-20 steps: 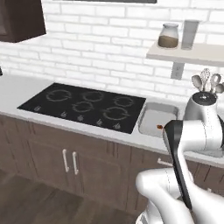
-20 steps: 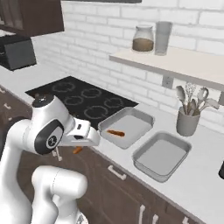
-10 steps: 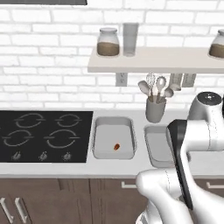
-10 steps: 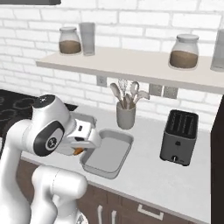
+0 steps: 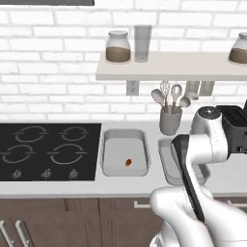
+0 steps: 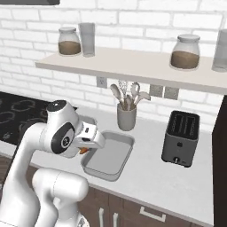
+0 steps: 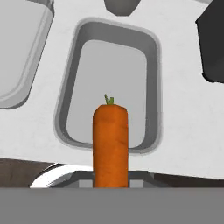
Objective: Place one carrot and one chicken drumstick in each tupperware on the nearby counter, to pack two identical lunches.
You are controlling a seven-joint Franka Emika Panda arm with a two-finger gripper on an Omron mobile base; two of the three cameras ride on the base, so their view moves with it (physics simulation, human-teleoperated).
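Above the near rim of the right-hand tupperware the gripper is clenched on a carrot, its jaws pinching the thin end while the thick, leafy end juts forward. Seen from the hand view, the carrot's long axis runs straight away from the hand, green stub leading, and lines up roughly with the long side of the tray below it. That alignment looks deliberate: let go from here, the stick should drop lengthways into the tray and not catch on a rim. From the right base view only an orange sliver shows under the wrist, just at the tray's near left corner, so the carrot seems to sit over the tray's near edge, not yet over its middle.

This tray looks bare inside. Its twin, the left tupperware, lies just beside it on the counter, next to the stovetop, and holds one small reddish-brown piece, too small to tell whether drumstick or carrot. A utensil holder stands behind the far side of the right-hand tray, and a toaster sits right of the tray being filled.

My reading is that the carrot is being carried in for release, with a short reach farther over the tray wanted first
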